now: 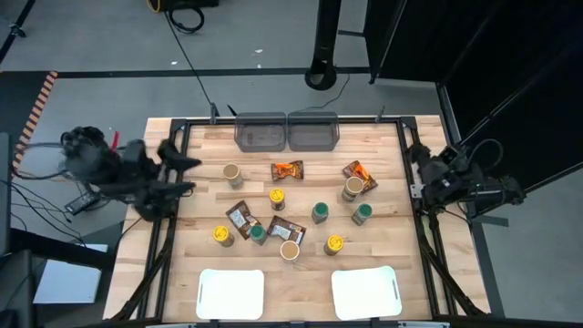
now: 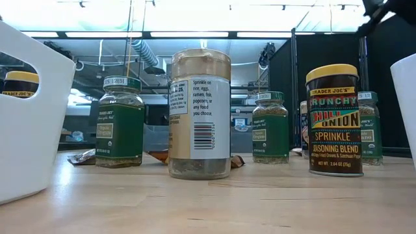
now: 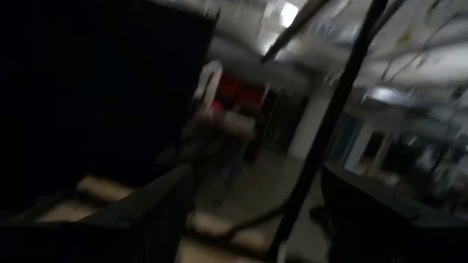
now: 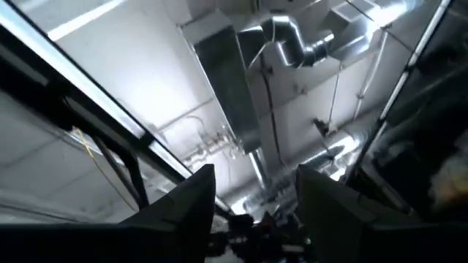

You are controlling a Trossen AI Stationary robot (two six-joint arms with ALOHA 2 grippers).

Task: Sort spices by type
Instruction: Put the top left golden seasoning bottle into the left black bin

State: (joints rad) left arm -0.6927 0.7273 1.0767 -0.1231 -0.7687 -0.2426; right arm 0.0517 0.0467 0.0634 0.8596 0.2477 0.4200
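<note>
Several small spice jars stand upright on the wooden table: tan-lidded ones (image 1: 233, 173) (image 1: 352, 189) (image 1: 290, 251), yellow-lidded ones (image 1: 277, 197) (image 1: 221, 235) (image 1: 333, 244) and green-lidded ones (image 1: 320, 212) (image 1: 362, 214) (image 1: 259, 234). Orange packets (image 1: 287, 170) (image 1: 360, 173) and brown packets (image 1: 240, 217) (image 1: 286, 227) lie flat among them. The low view shows a tan-lidded jar (image 2: 199, 114) nearest, with green jars (image 2: 119, 122) (image 2: 270, 127) and a yellow-lidded jar (image 2: 333, 120) around it. My left gripper (image 1: 182, 169) (image 3: 256, 219) hovers open at the table's left edge, holding nothing. My right gripper (image 1: 421, 173) (image 4: 256, 197) waits open at the right edge, pointing at the ceiling.
Two grey bins (image 1: 260, 132) (image 1: 312, 132) sit side by side at the far edge. Two white trays (image 1: 230, 293) (image 1: 366, 292) lie at the near edge, and their walls (image 2: 32, 110) (image 2: 406, 97) frame the low view. Bare wood lies between the trays and the jars.
</note>
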